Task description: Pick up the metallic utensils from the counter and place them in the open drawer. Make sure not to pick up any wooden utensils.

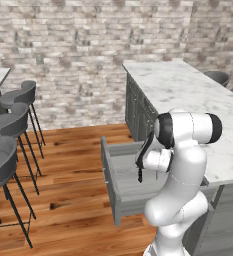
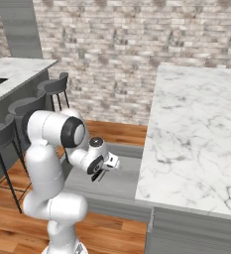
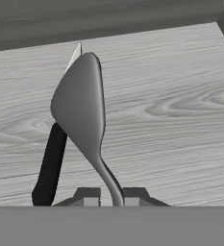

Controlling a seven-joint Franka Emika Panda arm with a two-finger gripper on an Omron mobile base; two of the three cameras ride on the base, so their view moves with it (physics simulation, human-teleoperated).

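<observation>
The pincer [image 3: 111,196] is partly open around the thin stem of a silver-grey, round-bowled metal spoon [image 3: 82,108], which hangs bowl-down over the wood-grain floor of the wide, shallow grey open drawer [image 1: 111,172]. Already lying in the drawer, beneath the spoon, is a knife with a black handle [image 3: 51,166], its blade tip peeping out past the bowl. So one utensil looks delivered and the spoon awaits release; the white marble worktop [image 2: 196,124] appears bare here, so what remains I cannot tell.
</observation>
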